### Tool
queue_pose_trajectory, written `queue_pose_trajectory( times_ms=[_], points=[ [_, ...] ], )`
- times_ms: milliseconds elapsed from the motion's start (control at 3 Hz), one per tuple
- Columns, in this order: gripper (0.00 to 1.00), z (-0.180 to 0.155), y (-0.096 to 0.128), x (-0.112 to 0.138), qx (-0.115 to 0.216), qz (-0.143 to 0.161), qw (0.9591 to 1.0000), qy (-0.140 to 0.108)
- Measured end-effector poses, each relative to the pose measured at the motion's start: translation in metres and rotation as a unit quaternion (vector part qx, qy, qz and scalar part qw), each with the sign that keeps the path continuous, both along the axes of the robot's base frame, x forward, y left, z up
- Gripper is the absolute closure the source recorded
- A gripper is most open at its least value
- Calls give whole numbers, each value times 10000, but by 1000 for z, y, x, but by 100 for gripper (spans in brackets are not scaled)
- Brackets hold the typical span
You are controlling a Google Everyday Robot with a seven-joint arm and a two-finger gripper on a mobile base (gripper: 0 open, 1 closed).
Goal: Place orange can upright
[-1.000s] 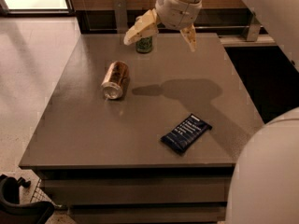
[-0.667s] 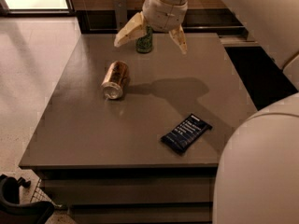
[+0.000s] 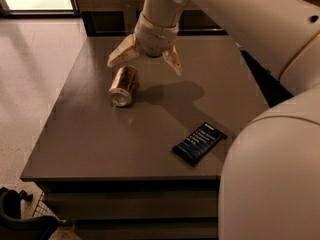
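Note:
The orange can (image 3: 123, 85) lies on its side on the grey table (image 3: 90, 134), left of the middle, with a silver end facing the front. My gripper (image 3: 145, 62) hangs just above and behind the can, a little to its right. Its two pale fingers (image 3: 121, 54) are spread wide apart with nothing between them. The green can is hidden behind the gripper.
A dark blue packet (image 3: 199, 143) lies flat near the table's front right. My white arm fills the right side and the upper middle of the view. The light floor is to the left of the table. A dark cabinet stands behind the table.
My gripper has moved left and toward the front, from over the green can at the back to just above the orange can. The cans and packet have not moved.

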State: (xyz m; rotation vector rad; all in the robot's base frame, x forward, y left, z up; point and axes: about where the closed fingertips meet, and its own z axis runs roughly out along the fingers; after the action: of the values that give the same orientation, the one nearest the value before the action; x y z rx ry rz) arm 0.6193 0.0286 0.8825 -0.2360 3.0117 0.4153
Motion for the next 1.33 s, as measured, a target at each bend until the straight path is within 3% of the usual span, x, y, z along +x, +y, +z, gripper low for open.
queue_pose_trajectory(
  times_ms=[333,667,1333],
  points=[
    [0,-20,13,10,142,131,9997,135],
    [0,-20,26,24,86,210,9997,105],
    [0,-15,37,32,-236,54,9996,130]
  ],
)
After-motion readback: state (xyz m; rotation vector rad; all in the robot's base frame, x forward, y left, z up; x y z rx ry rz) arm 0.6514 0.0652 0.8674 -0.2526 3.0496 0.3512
